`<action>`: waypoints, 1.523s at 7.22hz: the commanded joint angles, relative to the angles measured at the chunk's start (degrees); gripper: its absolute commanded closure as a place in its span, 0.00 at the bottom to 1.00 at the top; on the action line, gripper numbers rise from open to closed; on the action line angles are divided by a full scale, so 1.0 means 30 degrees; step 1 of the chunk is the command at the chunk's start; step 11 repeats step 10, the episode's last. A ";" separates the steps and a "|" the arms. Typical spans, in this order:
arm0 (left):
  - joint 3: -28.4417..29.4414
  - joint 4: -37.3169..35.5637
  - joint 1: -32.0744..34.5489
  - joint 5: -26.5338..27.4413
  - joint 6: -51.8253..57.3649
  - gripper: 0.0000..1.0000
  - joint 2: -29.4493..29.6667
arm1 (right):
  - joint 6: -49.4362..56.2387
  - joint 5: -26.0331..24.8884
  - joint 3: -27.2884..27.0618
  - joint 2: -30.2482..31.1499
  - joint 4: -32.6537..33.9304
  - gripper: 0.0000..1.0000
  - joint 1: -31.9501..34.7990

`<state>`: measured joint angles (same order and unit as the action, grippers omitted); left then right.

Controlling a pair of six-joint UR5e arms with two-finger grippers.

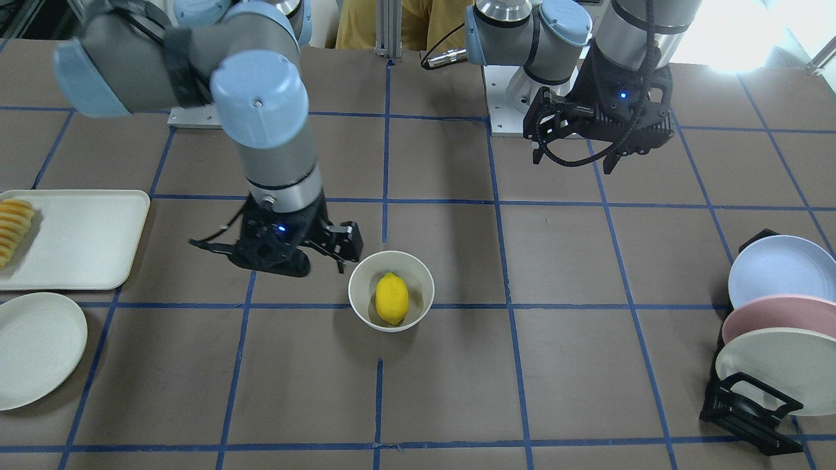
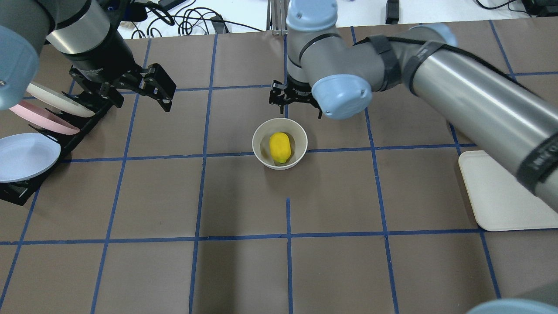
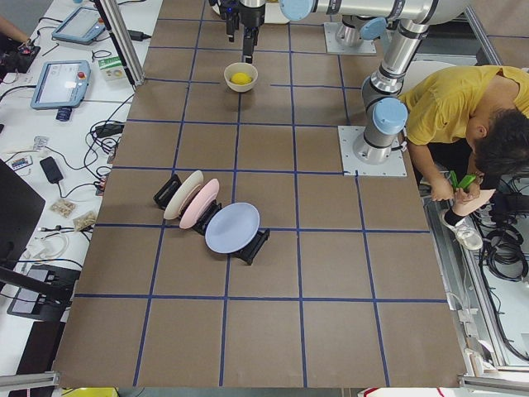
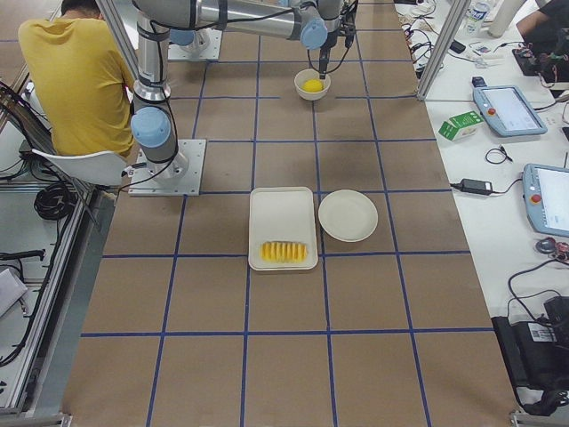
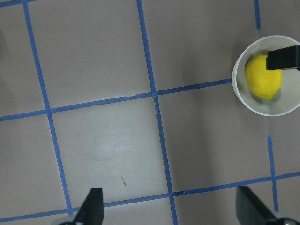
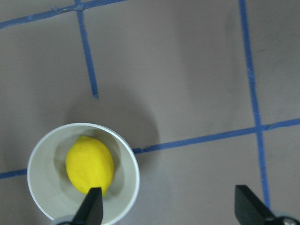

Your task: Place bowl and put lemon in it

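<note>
The off-white bowl (image 1: 356, 287) stands upright near the table's middle, with the yellow lemon (image 1: 392, 299) lying inside it. Both also show in the overhead view, bowl (image 2: 258, 144) and lemon (image 2: 280, 147). My right gripper (image 1: 330, 258) is open and empty, raised beside the bowl. In the right wrist view the right gripper (image 6: 171, 208) has its left finger (image 6: 91, 208) over the bowl's rim (image 6: 35, 159), above the lemon (image 6: 89, 164). My left gripper (image 2: 144, 104) is open and empty, well off to the side, and sees the bowl (image 5: 239, 89) from afar.
A cream tray (image 1: 85, 241) with a ridged yellow bread roll and a flat off-white plate (image 1: 32, 346) lie on my right side. A black rack with upright blue, pink and cream plates (image 1: 777, 326) stands on my left. A person in yellow (image 3: 463, 107) sits behind the bases.
</note>
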<state>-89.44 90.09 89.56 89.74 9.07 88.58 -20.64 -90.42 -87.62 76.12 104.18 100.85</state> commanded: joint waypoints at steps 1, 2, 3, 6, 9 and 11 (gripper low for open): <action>-0.0012 0.0000 0.0000 0.0029 0.0022 0.00 0.0005 | 0.3702 -0.0331 -0.0147 0.3415 -0.4217 0.00 -0.3279; -0.0041 0.0000 0.0000 0.0001 0.0022 0.00 0.0005 | 0.3773 -0.0300 -0.0236 0.3832 -0.4636 0.00 -0.3961; -0.0100 0.0000 0.0029 0.0029 0.0022 0.00 -0.0024 | 0.3715 -0.0213 -0.0237 0.4098 -0.4814 0.00 -0.3852; -0.0013 -0.0147 0.0000 0.0030 0.0081 0.00 0.0005 | 0.3686 0.0610 -0.1082 0.4569 -0.4585 0.00 -0.3880; -0.0159 -0.0176 0.0029 0.0000 0.0081 0.00 -0.0025 | 0.3598 0.0404 -0.1145 0.4598 -0.4669 0.00 -0.3909; -0.0159 -0.0176 0.0029 0.0000 0.0081 0.00 -0.0025 | 0.3656 0.0404 -0.1145 0.4569 -0.4756 0.00 -0.3909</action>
